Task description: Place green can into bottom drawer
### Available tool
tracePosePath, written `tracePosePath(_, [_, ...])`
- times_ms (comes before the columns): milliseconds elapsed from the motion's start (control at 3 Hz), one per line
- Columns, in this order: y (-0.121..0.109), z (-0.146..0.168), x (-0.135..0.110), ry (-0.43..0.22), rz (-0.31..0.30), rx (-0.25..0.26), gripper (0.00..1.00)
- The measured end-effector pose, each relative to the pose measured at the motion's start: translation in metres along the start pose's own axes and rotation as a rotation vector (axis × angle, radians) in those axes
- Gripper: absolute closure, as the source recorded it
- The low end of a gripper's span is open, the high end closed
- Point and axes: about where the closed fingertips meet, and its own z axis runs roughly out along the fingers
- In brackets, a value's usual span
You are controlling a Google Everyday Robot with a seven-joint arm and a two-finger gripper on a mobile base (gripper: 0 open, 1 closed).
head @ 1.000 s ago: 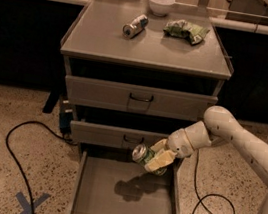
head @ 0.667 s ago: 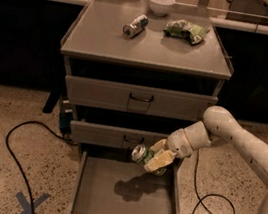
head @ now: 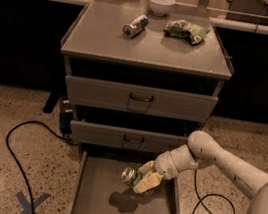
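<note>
The bottom drawer (head: 108, 207) of the grey cabinet is pulled open, a wide grey tray with low walls. My gripper (head: 143, 180) reaches in from the right and is shut on the green can (head: 132, 177). It holds the can on its side above the right part of the drawer floor, silver end pointing left. The can's shadow lies on the floor just below it.
On the cabinet top (head: 98, 42) lie a silver-white can (head: 135, 26), a wrinkly green foil bag (head: 185, 30) and a white bowl (head: 161, 4). The two upper drawers are shut. A black cable (head: 14, 161) runs over the floor on the left, another on the right (head: 214, 205).
The gripper and the can have moved lower over the drawer; nothing else has moved.
</note>
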Motion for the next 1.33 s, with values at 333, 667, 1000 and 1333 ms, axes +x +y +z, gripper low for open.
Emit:
tracePosePath(333, [-0.001, 0.028, 0.029, 0.026, 0.029, 0.043, 1.0])
tracePosePath(667, [-0.01, 0.047, 0.043, 0.052, 0.068, 0.146, 1.0])
tracePosePath(1000, [-0.011, 0.047, 0.043, 0.053, 0.068, 0.146, 1.0])
tracePosePath(1333, [-0.016, 0.054, 0.047, 0.068, 0.08, 0.15, 1.0])
